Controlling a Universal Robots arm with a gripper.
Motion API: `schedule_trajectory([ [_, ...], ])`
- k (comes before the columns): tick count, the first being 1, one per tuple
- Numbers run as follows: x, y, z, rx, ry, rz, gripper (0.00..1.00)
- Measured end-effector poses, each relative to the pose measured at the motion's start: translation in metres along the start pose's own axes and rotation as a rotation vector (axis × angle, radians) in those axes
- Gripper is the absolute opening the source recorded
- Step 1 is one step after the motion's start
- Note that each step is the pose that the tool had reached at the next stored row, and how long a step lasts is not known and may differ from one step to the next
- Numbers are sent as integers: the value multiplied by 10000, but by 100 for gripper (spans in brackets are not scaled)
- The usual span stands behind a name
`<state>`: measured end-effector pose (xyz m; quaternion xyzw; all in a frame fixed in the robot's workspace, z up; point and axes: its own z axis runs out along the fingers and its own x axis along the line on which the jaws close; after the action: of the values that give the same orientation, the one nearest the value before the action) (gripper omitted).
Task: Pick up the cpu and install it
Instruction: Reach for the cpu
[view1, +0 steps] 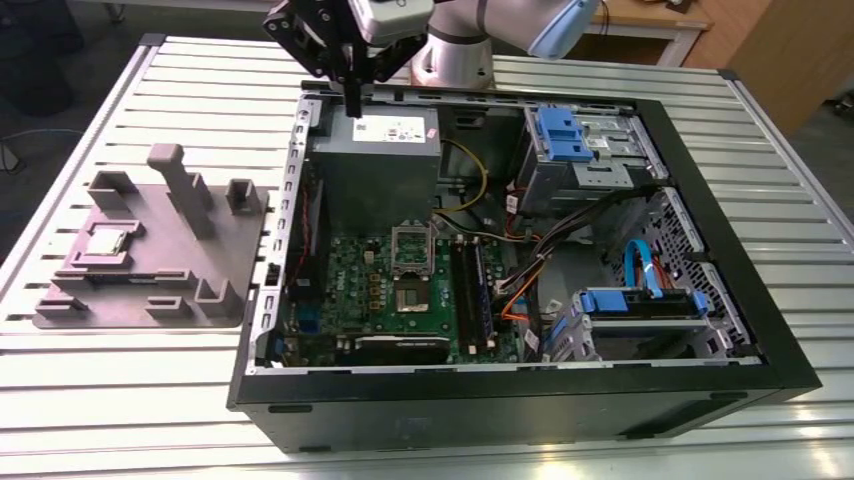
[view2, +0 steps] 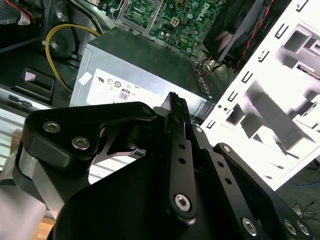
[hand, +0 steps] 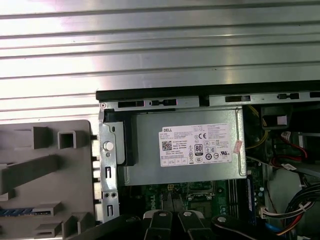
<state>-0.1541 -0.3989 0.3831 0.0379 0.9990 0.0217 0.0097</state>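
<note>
Gap: the cpu (view1: 107, 243) lies on the fixture (view1: 150, 268), well to the exterior view's left and nearer; my gripper (view1: 355, 108), clenched empty, hangs over the power supply (view1: 378, 172).

An open black computer case (view1: 507, 415) lies on the slatted metal worktop (view1: 134, 400). Inside the case, a grey power supply (view1: 374, 165) fills a corner, with a green motherboard (view1: 400, 290) beside it and blue-latched drive bays (view1: 581, 140) opposite. Just outside the case sits a grey moulded fixture (view1: 200, 300).
</note>
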Motion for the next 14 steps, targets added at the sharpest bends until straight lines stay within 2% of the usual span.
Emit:
schedule_trajectory([
  [1, 2, 0, 0, 1, 1, 0, 10],
  [2, 46, -4, 18, 3, 35, 2, 10],
  [3, 53, -6, 45, 8, 97, 4, 10],
  [14, 80, -8, 44, 8, 97, 4, 10],
])
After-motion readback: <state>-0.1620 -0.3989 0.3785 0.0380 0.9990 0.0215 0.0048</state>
